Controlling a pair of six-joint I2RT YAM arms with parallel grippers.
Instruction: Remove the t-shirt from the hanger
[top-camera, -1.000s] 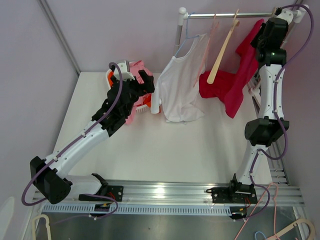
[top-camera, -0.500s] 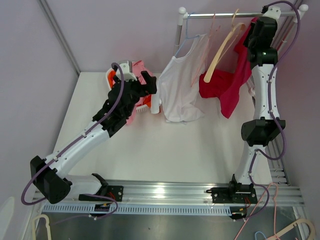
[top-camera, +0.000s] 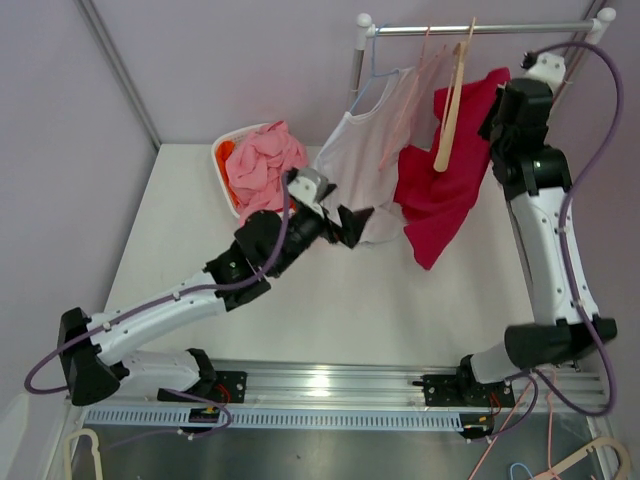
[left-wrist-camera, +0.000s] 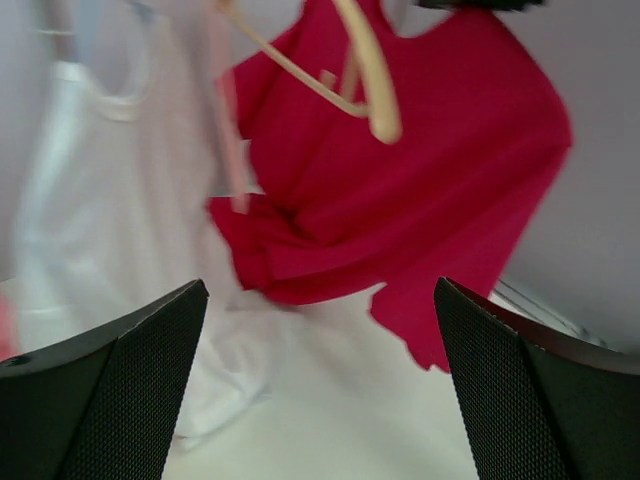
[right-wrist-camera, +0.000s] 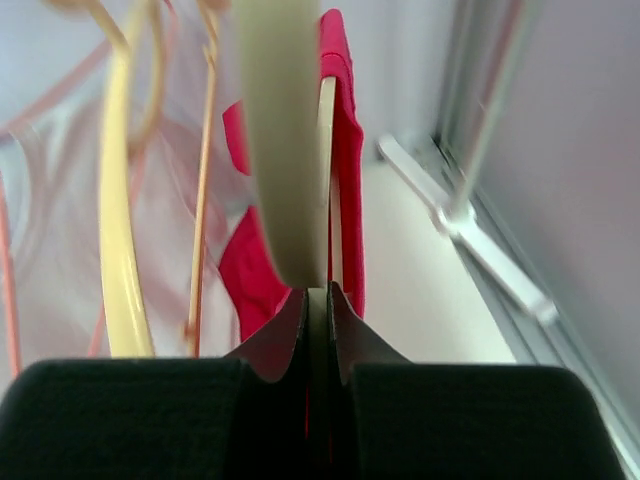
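Currently the red t-shirt (top-camera: 440, 195) hangs at the far right of the table (top-camera: 300, 300), draped over a wooden hanger (top-camera: 447, 120) held by the right gripper, off the metal rail (top-camera: 500, 28). Another hanger hangs steeply tilted, with one arm pointing down and bare in front of the fabric. The shirt sags in a bunched fold below it, its lowest corner pointing toward the near side. Its upper right corner is drawn up to the right gripper (right-wrist-camera: 318, 300).

In the right wrist view, the right gripper's fingers are pressed together with only a thin slit between them. They pinch the pale hanger that carries the red fabric. The right arm reaches up from the near right edge of the table to that corner of the shirt.

The left gripper (top-camera: 350, 222) is spread wide and holds nothing. It sits well above the table, left of the t-shirt and in front of the hem of a white tank top (top-camera: 355, 175). Its wrist camera looks toward the red shirt between the two parted fingers.

The tank top hangs from the rail, just left of the t-shirt, and a thin pink hanger (top-camera: 415, 90) sits between them. A basket (top-camera: 222, 168) filled with pink clothes (top-camera: 262, 165) stands at the far left of the table.
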